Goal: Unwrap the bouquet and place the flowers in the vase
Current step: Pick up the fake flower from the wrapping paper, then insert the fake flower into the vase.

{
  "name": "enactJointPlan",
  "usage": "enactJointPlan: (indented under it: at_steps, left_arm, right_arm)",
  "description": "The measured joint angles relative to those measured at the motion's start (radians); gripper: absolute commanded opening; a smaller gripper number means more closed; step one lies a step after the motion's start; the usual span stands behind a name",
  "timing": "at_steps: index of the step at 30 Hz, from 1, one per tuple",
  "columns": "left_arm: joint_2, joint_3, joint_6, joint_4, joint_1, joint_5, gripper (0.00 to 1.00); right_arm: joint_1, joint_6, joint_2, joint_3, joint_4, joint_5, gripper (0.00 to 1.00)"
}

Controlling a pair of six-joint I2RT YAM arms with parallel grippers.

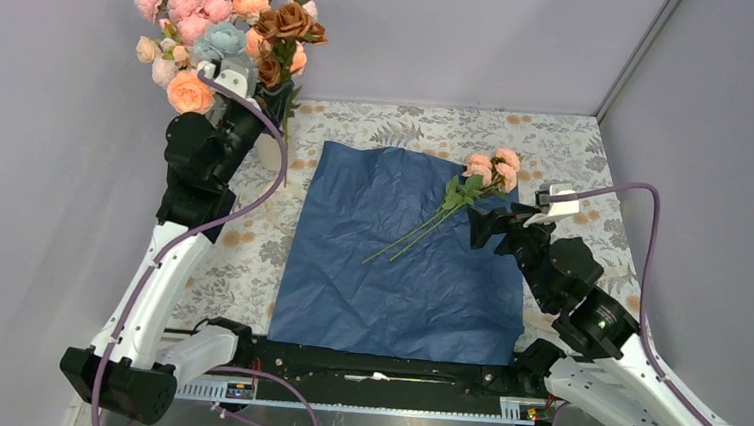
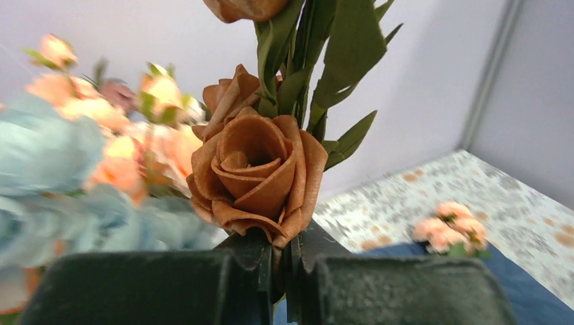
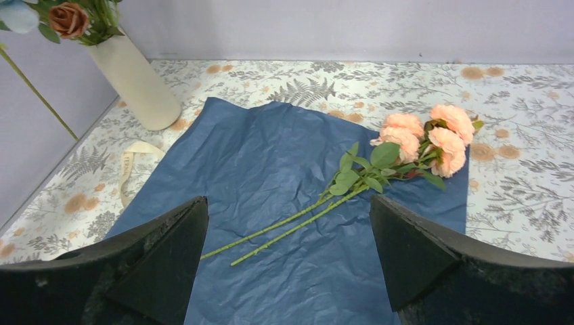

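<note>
While inspecting, noted left gripper [image 2: 284, 271] clamped shut just under brown rose [image 2: 254, 176] above vase [image 3: 132, 81], far left corner of surface [image 3: 528, 88]. Found right gripper [image 3: 291, 250] spread wide, empty, over navy paper [image 3: 271, 156]. Located peach roses [image 3: 426, 139] there, toward far right corner; judged light, floppy-headed; recommend pinching stems [image 3: 291, 227] mid-length.

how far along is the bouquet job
Done: the paper lies flat, ribbon off, and most flowers stand in the vase. In hand: the left end effector is shut on a brown rose at the vase. Left: the peach roses lie on the paper, the right end effector open near them.
</note>
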Motion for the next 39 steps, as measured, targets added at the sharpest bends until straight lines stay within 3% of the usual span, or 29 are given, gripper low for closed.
enactJointPlan:
  at_steps: [9,21,39]
  left_arm:
    - [0.010,-0.029,0.041,0.346,0.103,-0.128,0.00]
    - [0.098,-0.179,0.064,0.743,0.141,-0.339,0.00]
    - [0.136,-0.267,0.106,1.022,0.143,-0.422,0.00]
  right_arm:
    - [-0.033,-0.003,-0.007,-0.004,-0.039,0.007,0.95]
    - [-0.056,-0.002,0.013,-0.004,-0.040,0.006,0.95]
    - [-0.063,0.034,0.055,-0.004,-0.040,-0.012,0.93]
